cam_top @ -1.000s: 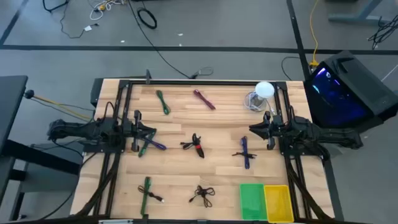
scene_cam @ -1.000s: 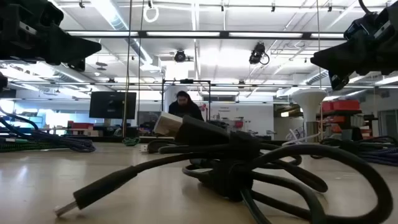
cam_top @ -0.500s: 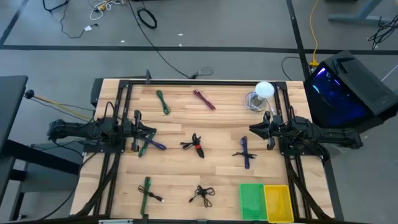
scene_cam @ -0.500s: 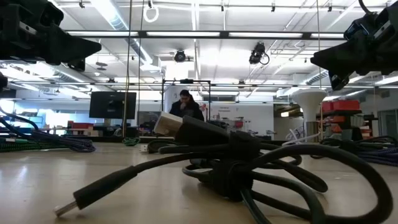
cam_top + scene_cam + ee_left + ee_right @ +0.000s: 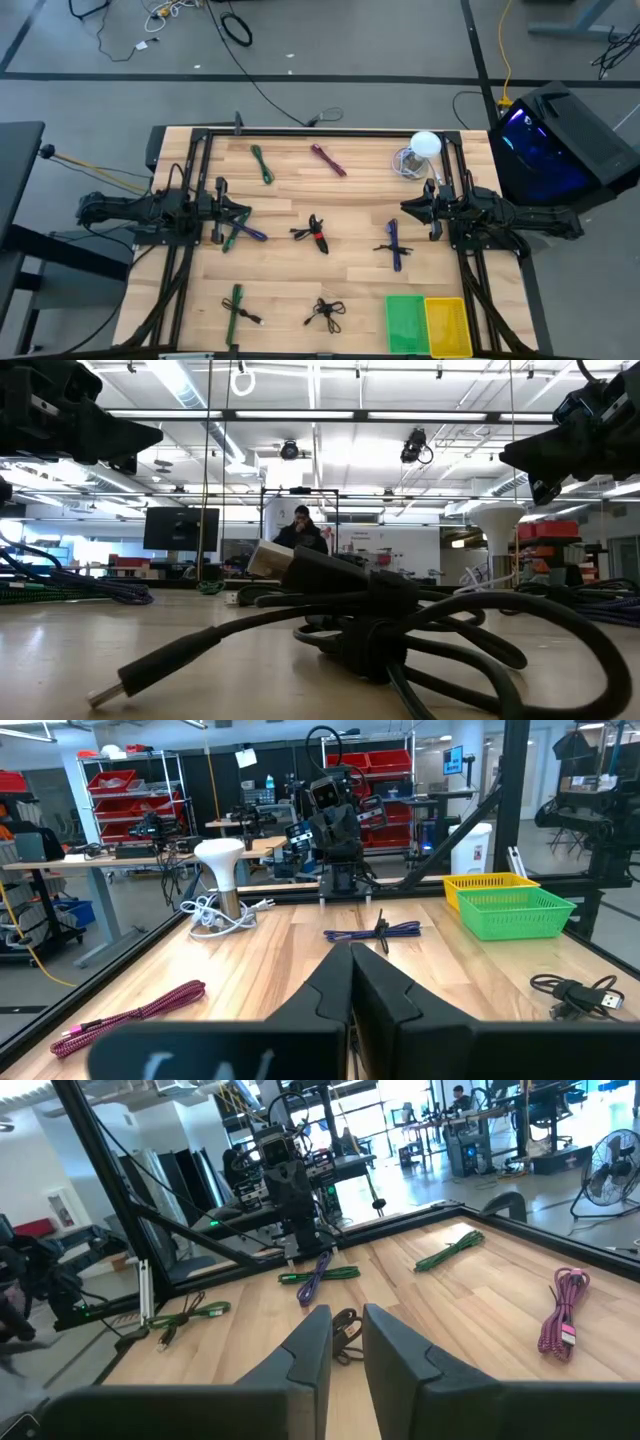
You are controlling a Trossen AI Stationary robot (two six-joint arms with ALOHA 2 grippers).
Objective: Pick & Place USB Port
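both grippers unmoved: left gripper (image 5: 243,212) clenched, right gripper (image 5: 408,209) slightly parted, holding nothing; no cable yet picked

The right tool (image 5: 345,1342) hangs slightly parted above the pale wooden counter (image 5: 470,1295); a coiled black cable (image 5: 345,1327) lies just ahead, a bundled pink cable (image 5: 560,1320) well aside.

Two black jointed arms (image 5: 130,212), angular dark two-finger grippers (image 5: 352,982)
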